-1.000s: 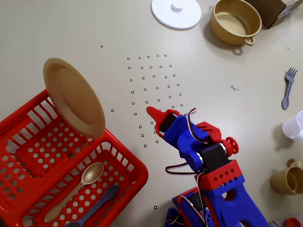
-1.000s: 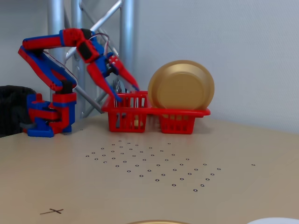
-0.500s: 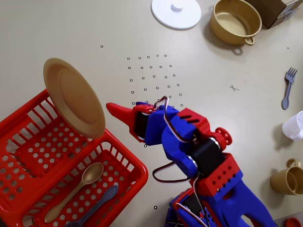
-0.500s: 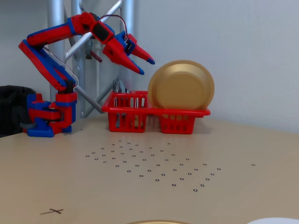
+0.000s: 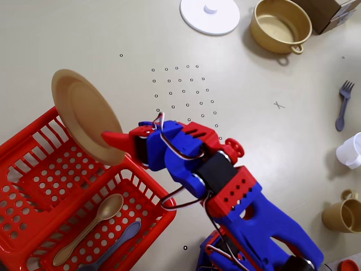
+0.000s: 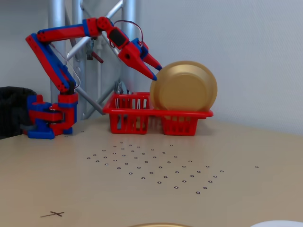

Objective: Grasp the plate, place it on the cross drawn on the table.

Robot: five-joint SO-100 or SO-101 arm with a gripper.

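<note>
The plate (image 5: 86,116) stands on its edge in the red basket (image 5: 34,169). My gripper (image 6: 155,73) is up at the plate's rim, its two fingers a little apart and holding nothing. The cross (image 5: 278,105) is far off on the table (image 5: 84,34), past the grid of dots (image 5: 183,101). I can read no words anywhere.

The plate (image 5: 86,116) stands on edge in the red basket (image 5: 34,186); the gripper (image 5: 110,139) tip overlaps its rim.
</note>
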